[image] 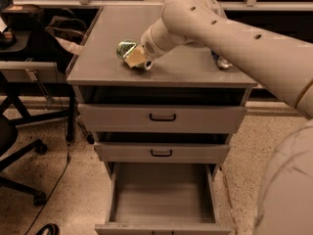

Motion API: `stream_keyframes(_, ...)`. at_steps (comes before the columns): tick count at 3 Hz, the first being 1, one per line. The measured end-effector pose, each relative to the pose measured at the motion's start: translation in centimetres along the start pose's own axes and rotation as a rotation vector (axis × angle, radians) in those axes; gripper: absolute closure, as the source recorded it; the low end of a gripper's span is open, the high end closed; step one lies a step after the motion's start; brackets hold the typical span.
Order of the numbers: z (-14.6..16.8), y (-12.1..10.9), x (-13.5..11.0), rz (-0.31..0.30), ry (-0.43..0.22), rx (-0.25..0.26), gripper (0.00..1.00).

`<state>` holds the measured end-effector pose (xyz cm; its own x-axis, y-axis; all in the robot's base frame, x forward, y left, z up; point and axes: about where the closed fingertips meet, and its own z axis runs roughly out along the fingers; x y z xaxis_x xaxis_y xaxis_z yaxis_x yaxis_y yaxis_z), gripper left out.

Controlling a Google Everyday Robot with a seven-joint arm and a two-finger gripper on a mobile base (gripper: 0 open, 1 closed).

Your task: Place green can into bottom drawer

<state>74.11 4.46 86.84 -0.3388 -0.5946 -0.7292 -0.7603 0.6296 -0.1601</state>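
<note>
The green can [125, 48] lies on its side at the left of the grey cabinet top [98, 58]. My gripper [137, 58] reaches down from the right and is shut on the can's right end, with a tan finger pad [134, 56] against it. The can rests on or just above the top. The bottom drawer [161, 195] is pulled out below, showing a plain grey interior with nothing in it. The two upper drawers with black handles are only slightly out.
A blue can [222, 61] lies at the right of the cabinet top, mostly hidden behind my arm [234, 38]. A black office chair base [19, 151] and a desk [29, 67] with a cable stand to the left. Speckled floor surrounds the cabinet.
</note>
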Motion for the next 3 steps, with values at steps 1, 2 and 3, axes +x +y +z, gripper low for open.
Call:
stream_keyframes(1, -4.8, 0.2, 0.3, 0.003, -0.081, 0.027, 1.0)
stream_keyframes(2, -9.2, 0.8, 2.9, 0.059, -0.131, 0.08, 1.0)
stream_keyframes(3, -11.3, 2.4, 6.1, 0.115, -0.176, 0.14, 1.0)
